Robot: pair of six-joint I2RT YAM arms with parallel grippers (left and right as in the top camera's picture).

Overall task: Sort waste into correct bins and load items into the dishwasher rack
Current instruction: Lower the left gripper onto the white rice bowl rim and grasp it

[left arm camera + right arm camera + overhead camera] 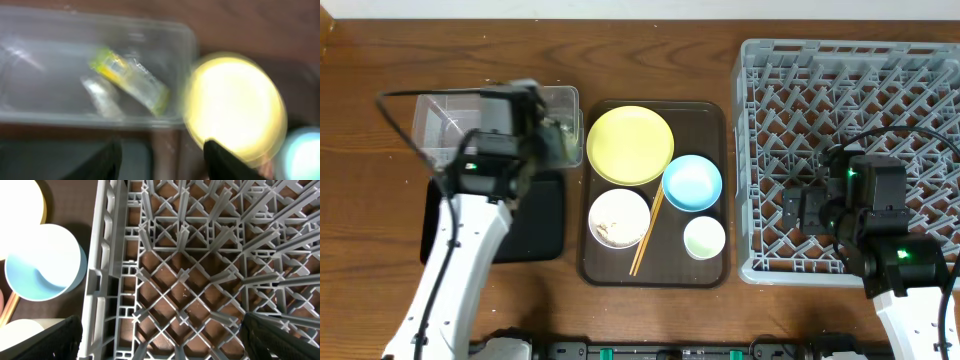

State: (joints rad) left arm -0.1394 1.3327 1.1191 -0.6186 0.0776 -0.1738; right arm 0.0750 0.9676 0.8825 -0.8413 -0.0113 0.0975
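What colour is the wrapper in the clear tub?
The wrapper is yellow-green with clear film, inside the clear tub; best in the left wrist view.

Both arms have white tapered links, left arm (460,260) and right arm (918,312), topped by boxy black wrist housings with small green lights (472,166) (two glow on the right). Thin black cables (905,128) loop from each wrist; the fingers (102,162) are matte black.

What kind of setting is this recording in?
Probably a lab tabletop staged as a dish-clearing station, not a real kitchen: a grey dishwasher rack, a brown serving tray carrying a yellow plate, and a clear tub sit on a wooden table.
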